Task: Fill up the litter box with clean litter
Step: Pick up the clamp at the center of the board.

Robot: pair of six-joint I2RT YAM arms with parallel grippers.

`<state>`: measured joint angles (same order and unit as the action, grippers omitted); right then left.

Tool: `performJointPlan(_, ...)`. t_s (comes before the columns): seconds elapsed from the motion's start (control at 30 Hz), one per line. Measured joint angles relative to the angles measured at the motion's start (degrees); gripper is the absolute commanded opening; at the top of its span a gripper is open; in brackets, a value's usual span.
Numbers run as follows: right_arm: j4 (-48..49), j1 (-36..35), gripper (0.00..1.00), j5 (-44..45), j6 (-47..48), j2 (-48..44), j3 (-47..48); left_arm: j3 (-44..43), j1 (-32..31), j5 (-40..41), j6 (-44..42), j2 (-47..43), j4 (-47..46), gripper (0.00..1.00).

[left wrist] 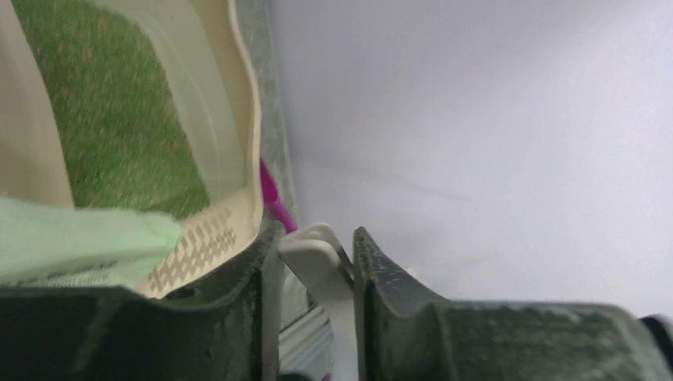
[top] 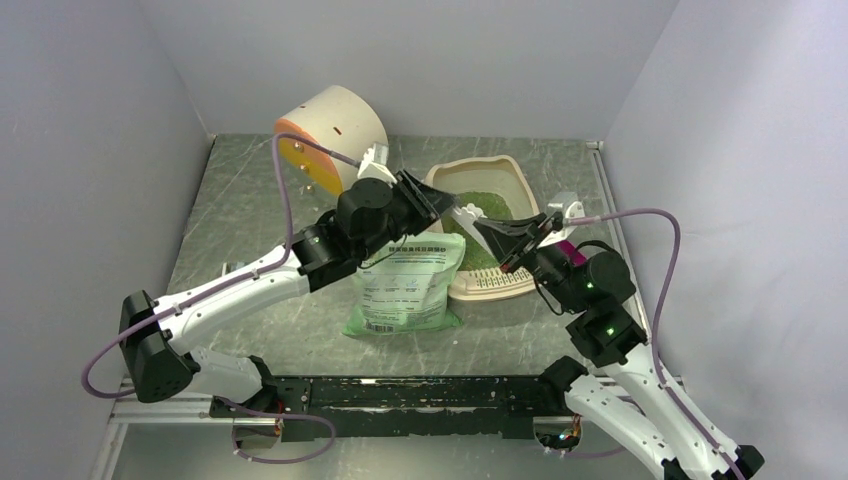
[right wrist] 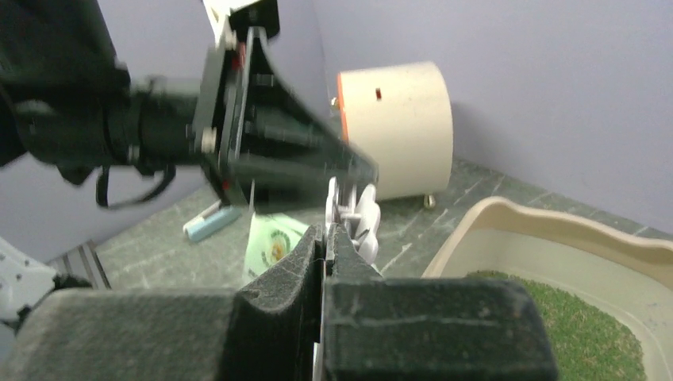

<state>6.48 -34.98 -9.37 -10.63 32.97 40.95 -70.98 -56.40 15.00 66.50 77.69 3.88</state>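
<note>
**Task items.** The litter box [top: 470,165] sits on the worktop [top: 250,210], right of centre, with its grille [left wrist: 194,246] at the near end. The litter [top: 485,203] lies inside the box as a green granular bed over the floor, stopping short of the grille. The walls above the bed are bare.

**Left gripper.** The left gripper [top: 443,207] is over the left rim of the box, pointing right. Its fingers [left wrist: 381,270] stand a narrow gap apart, and a white piece [top: 468,212] fills that gap, touching both. The gripper is closing on this piece.

**Right gripper.** The right gripper [top: 495,232] is over the box interior, pointing left toward the left gripper. In the right wrist view its fingers are almost together, with only a thin white edge of the same piece pinched between them. The piece spans the short gap between the two grippers, above the litter. What the piece is cannot be determined.

**Other items.**
- The bag [top: 405,285], light green with a printed label, lies on the worktop at the near-left corner of the box. Whether it touches the box cannot be determined.
- The scoop [left wrist: 274,198], magenta, lies just outside the right rim near the grille and is mostly hidden by the right arm.
- The cabinet [top: 335,125] stands at the rear, left of the box.
</note>
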Motion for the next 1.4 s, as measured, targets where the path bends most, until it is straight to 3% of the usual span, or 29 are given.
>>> performJointPlan(0.13,-1.95,0.02,0.00,-2.10,1.51,1.11,-0.22,-1.16,0.48,2.21,0.31,-0.04,-2.43,0.08)
performJointPlan(0.17,-1.77,0.04,0.06,-2.51,1.70,1.53,-0.07,-1.16,0.48,2.69,0.02,-0.20,-2.34,0.08)
performJointPlan(0.23,-2.08,0.04,0.39,-2.93,1.88,1.68,0.00,-1.14,0.42,3.06,-1.07,-0.22,-2.03,0.06)
performJointPlan(0.3,-3.89,0.04,0.58,-2.58,0.74,2.01,0.98,-1.11,0.26,3.58,-2.93,-0.28,-1.14,0.05)
performJointPlan(0.4,-9.11,0.00,0.76,0.59,-1.22,3.87,6.10,-0.26,-0.07,5.01,-6.91,-0.90,0.87,0.05)
performJointPlan(0.47,-13.09,0.00,0.81,1.84,-1.29,6.34,11.67,0.35,-0.07,6.36,-9.68,-1.88,2.49,0.05)
performJointPlan(0.67,-24.50,0.02,0.85,-0.48,1.01,16.55,25.79,0.87,-0.07,9.99,-15.43,-5.95,5.01,0.05)
performJointPlan(0.87,-32.74,0.02,0.87,-8.20,3.72,23.82,27.41,0.87,-0.07,11.65,-18.14,-7.06,5.66,0.05)
performJointPlan(1.1,-33.73,0.02,0.68,-13.22,4.22,24.63,27.39,0.87,-0.07,11.72,-19.15,-7.08,5.70,0.05)
performJointPlan(1.4,-31.50,0.02,0.60,-15.58,3.85,25.73,26.97,0.90,-0.07,11.32,-19.15,-7.08,5.62,0.05)
